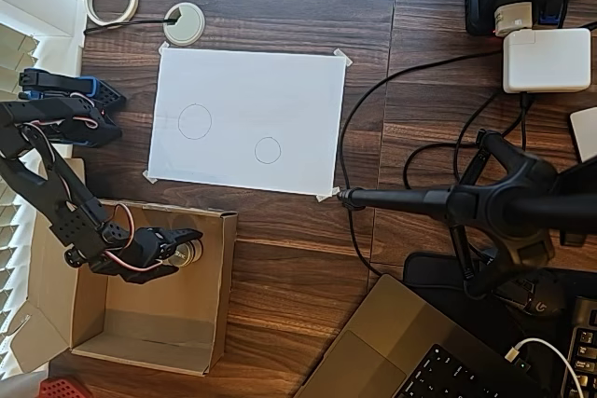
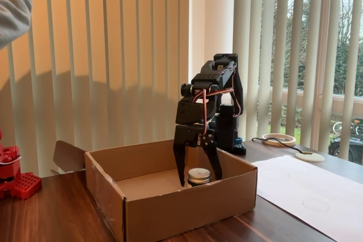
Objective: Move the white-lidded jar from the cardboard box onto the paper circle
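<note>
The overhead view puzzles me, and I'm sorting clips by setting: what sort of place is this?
Probably a home office desk by a window: a laptop and white power adapter sit on the wooden desk, with vertical blinds behind.

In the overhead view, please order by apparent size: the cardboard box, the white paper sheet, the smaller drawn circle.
1. Cardboard box
2. White paper sheet, somewhat smaller
3. Smaller drawn circle, by far the smallest
</note>
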